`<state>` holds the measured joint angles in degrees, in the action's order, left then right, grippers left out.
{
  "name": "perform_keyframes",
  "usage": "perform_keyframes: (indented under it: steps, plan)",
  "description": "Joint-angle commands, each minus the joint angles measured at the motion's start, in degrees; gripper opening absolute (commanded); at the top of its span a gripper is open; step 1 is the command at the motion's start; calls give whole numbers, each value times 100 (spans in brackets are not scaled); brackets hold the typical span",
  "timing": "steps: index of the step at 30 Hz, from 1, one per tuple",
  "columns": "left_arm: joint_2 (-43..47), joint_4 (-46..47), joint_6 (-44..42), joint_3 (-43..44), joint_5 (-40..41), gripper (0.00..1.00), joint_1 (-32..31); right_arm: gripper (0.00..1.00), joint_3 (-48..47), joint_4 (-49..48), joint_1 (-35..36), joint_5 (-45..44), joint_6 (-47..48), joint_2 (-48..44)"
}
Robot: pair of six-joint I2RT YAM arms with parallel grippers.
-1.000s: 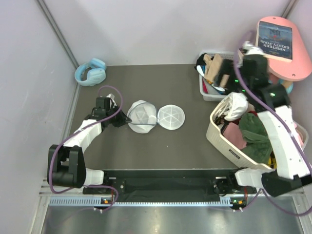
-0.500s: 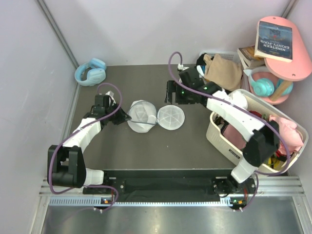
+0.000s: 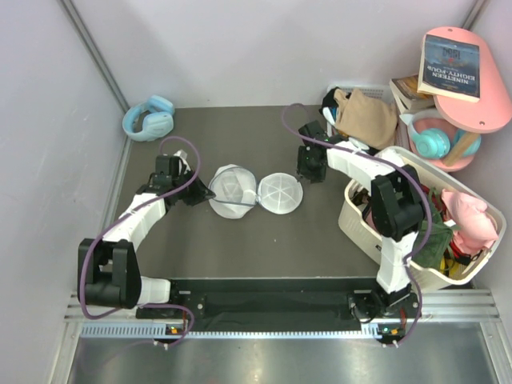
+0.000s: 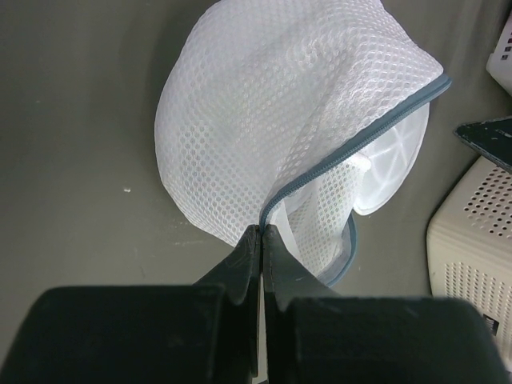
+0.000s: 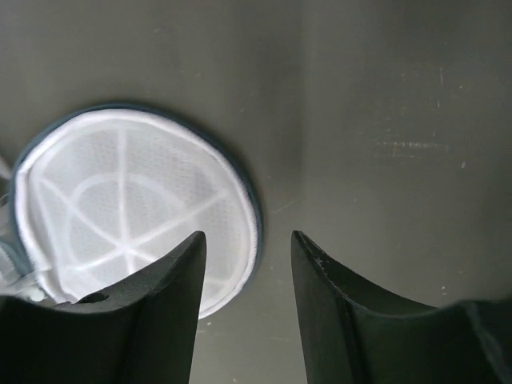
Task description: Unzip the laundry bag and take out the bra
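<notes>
Mesh at the rim of the laundry bag sat pinched in the left gripper. Its jaws were clenched flat together on the edge, right where the grey zip began. In the top view that grip sat at 9 o'clock of the bag, which lay near the middle of the desk. The bag was already unzipped and spread as 2 halves. A domed half lay by the left jaws, and a flat disc half lay at its 3 o'clock, touching it. The pinch looked meant to anchor the pouch and hold its mouth up, so the other arm could work without dragging the bag across the desk.

The right gripper hovered above the desk just off the flat disc half, at about 1 o'clock of it. Its jaws were released and apart with nothing between them. Its own camera showed bare desk in the gap and the disc's rim beside 1 finger. It seemed placed to come in from the open side.

The bra could not be picked out. The flat half showed only its white ribs, and the domed half's inside was hidden behind mesh. The white laundry basket stood at 3 o'clock of the desk, well apart from the bag.
</notes>
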<state>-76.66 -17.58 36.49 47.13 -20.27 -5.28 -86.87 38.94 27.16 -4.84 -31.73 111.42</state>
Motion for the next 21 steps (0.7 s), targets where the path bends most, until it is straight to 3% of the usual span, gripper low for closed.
perform_keyframes:
  steps: [1, 15, 19, 20, 21]
  plan:
    - [-138, 151, -19, 120, -126, 0, 53, 45, 12, -105, -132, 79, 237, 257]
    - [-534, 247, -169, 314, 6, 0, 53, 34, -40, -431, -132, 642, 605, 837]
    - [-630, 273, -151, 402, 23, 0, 62, 17, -111, -299, -132, 739, 834, 978]
    - [-648, 290, -160, 410, 15, 0, 62, 7, -120, -264, -132, 730, 904, 1013]
    - [-674, 291, -168, 454, 32, 0, 71, 2, -181, -220, -132, 713, 931, 1031]
